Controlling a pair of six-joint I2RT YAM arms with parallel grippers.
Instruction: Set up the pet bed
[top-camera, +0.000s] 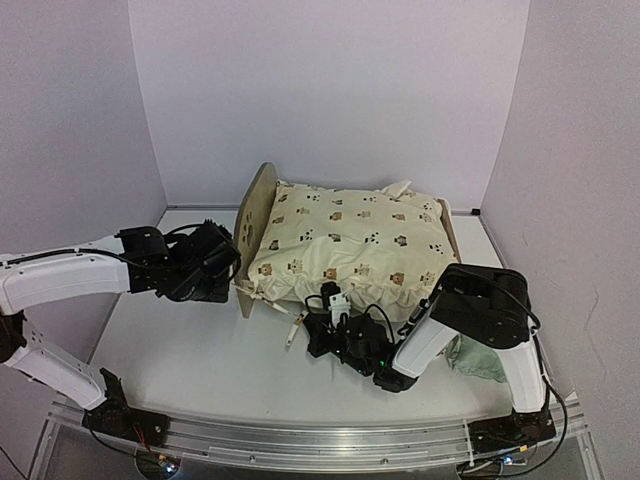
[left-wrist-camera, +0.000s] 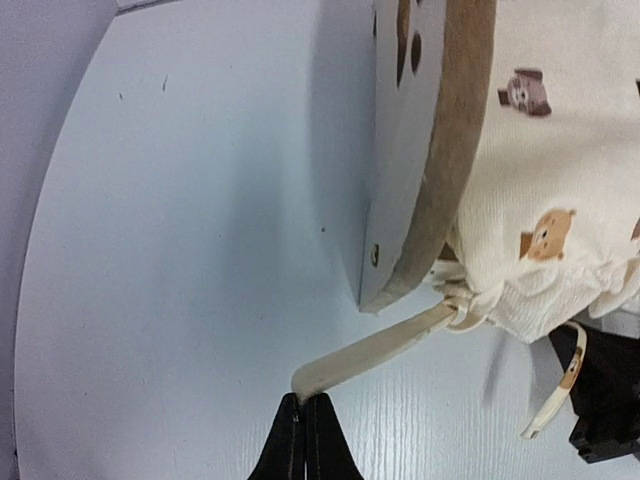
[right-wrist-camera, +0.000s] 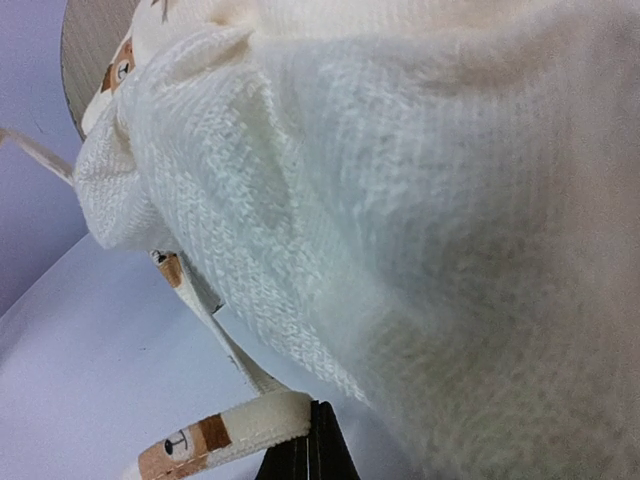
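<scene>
I judge that I am at the step of fastening the cushion (top-camera: 350, 240) to the pet bed (top-camera: 256, 215), since both of my grippers are on its ties. My left gripper (left-wrist-camera: 304, 405) is closed and seems to pinch the very end of the plain tie (left-wrist-camera: 380, 345), which runs from my fingertips up to the cushion corner at the foot of the headboard. My right gripper (right-wrist-camera: 316, 415) is also closed, partway along the printed tie (right-wrist-camera: 235, 432), and the cushion bulges just above it. Next, I think, the knot in the two ties must be pulled tight and let go. This calls for a gentle pull, so that the cushion does not slide off. The bed stands just beyond my left fingertips. It is of light wood, with an arched headboard with dark cutouts, and the cushion hides its base completely.
</scene>
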